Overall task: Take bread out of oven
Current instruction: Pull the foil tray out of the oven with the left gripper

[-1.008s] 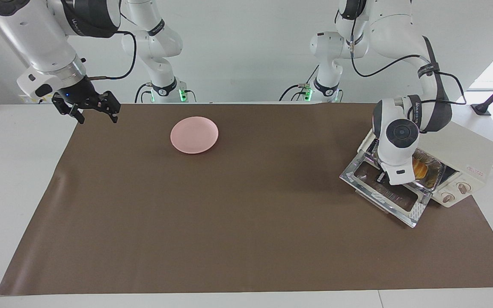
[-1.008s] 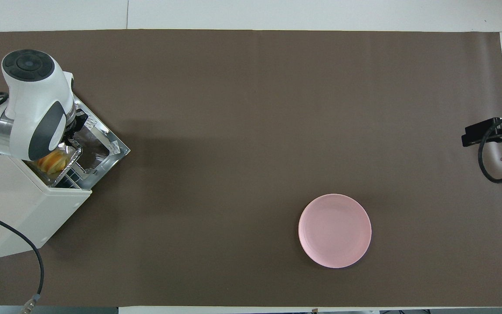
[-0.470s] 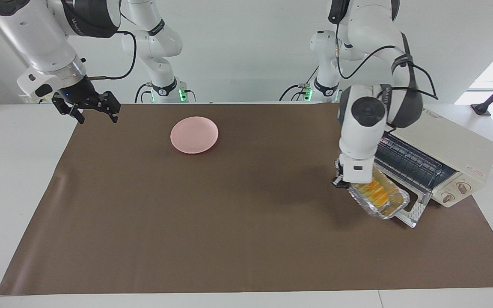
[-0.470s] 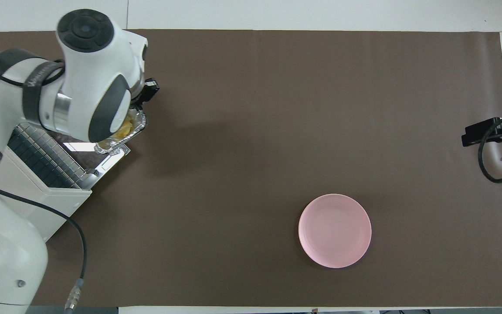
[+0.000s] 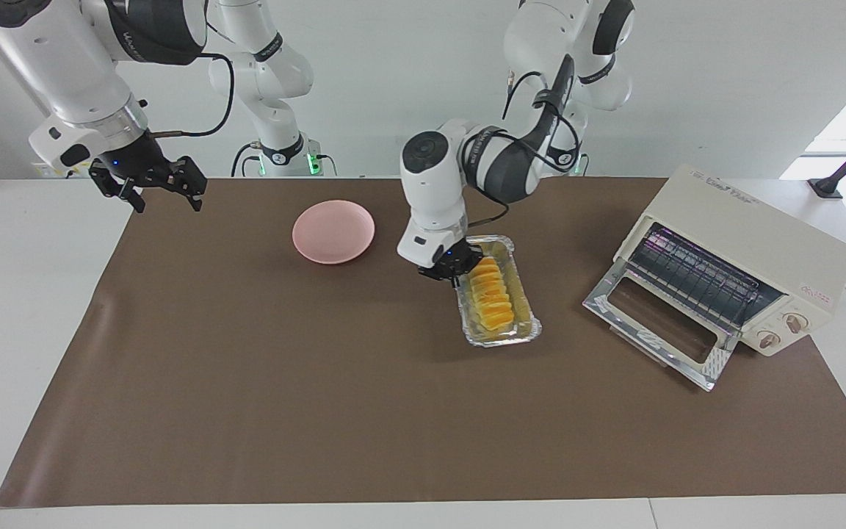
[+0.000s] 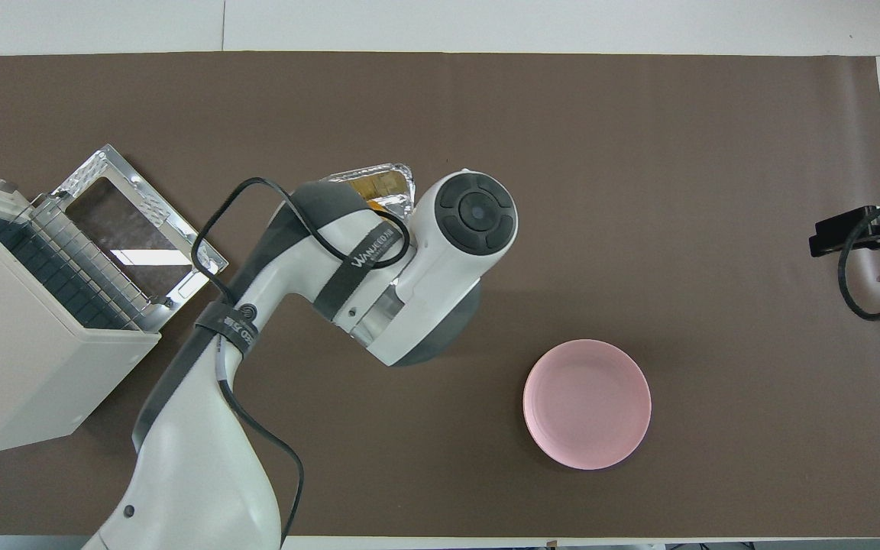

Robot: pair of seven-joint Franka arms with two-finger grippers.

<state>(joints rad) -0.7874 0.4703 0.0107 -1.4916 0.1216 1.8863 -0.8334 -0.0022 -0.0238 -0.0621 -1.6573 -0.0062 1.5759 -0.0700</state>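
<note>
The bread, a ridged golden-yellow loaf, lies in a crinkled silver foil tray at the middle of the brown mat. My left gripper is shut on the tray's rim, on the side toward the pink plate. The tray hangs clear of the mat. In the overhead view the left arm covers all but one end of the foil tray. The cream oven stands at the left arm's end, its glass door dropped open and its wire rack bare. My right gripper waits open, raised over the middle of the mat's short edge.
A pink round plate lies on the brown mat beside the tray, toward the right arm's end, and shows in the overhead view as the plate too. The oven and its open door take up the corner at the left arm's end.
My left gripper has drawn the foil tray with the bread out of the oven and carried it to the middle of the mat. The right arm has not moved.
</note>
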